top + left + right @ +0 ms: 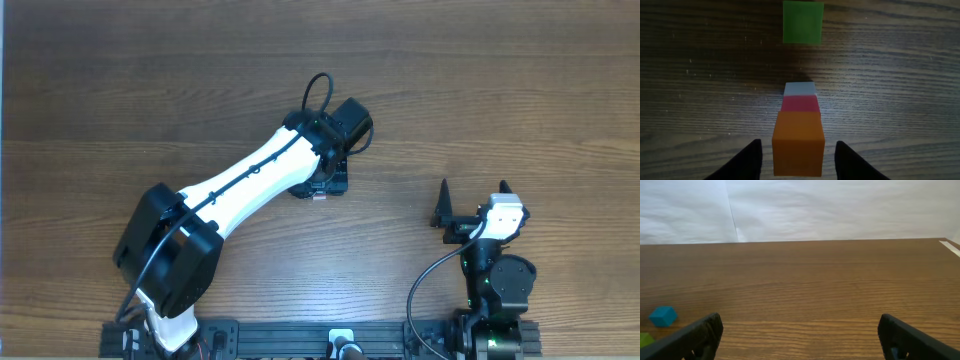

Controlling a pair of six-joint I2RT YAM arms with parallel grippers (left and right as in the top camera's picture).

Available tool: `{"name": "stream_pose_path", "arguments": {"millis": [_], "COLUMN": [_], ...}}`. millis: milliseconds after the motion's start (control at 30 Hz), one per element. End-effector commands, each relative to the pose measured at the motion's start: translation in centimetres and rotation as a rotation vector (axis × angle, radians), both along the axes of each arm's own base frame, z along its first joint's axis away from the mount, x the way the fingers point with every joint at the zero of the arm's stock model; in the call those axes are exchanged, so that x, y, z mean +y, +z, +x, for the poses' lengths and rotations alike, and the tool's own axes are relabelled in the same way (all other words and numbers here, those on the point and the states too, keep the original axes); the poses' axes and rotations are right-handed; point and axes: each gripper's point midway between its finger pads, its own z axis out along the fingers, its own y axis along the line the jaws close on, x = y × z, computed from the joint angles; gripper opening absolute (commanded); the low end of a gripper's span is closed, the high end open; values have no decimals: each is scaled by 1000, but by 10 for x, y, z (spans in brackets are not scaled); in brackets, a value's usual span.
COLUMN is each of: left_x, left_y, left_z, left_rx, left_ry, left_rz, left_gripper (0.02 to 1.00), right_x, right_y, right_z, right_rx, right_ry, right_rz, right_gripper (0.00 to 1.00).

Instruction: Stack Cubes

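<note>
The orange cube tops a stack, with a red cube and a pale blue cube under it, near the middle of the table. The left claw hangs around it, fingers apart, a gap showing on each side. A green cube lies loose just beyond the stack. Green looks the next one to add: the claw should rise straight off the orange, then fetch it. The right claw sits spread open near the arms' edge, toward the right corner.

three-cube stack stands on the table, another cube well apart.
</note>
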Motion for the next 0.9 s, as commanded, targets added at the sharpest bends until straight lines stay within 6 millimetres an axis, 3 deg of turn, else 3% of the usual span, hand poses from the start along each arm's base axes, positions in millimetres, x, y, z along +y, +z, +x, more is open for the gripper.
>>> {"name": "stream_pose_path", "arguments": {"millis": [33, 67, 200, 267, 300, 633, 900], "left_x": [0, 0, -1, 1, 2, 57, 116], "left_y": [-2, -2, 5, 13, 17, 94, 175], "left_z": [7, 7, 13, 18, 20, 44, 53], "left_rx": [-10, -10, -40, -68, -78, -229, -472], "left_ry": [3, 3, -14, -11, -17, 54, 167], "left_rz": [9, 9, -11, -20, -27, -94, -131], "left_gripper": [524, 549, 798, 976, 998, 998, 1000], "right_x": [3, 3, 3, 3, 3, 3, 3], "right_y": [-1, -1, -1, -1, -1, -1, -1], "right_z": [0, 0, 0, 0, 0, 0, 0], "right_rx": [-3, -3, -3, -3, -3, -3, -3], "right_ry": [15, 15, 15, 14, 15, 15, 15], "right_rz": [-1, -1, -1, -1, -1, -1, -1], "right_gripper": [991, 991, 991, 991, 991, 993, 993]}}
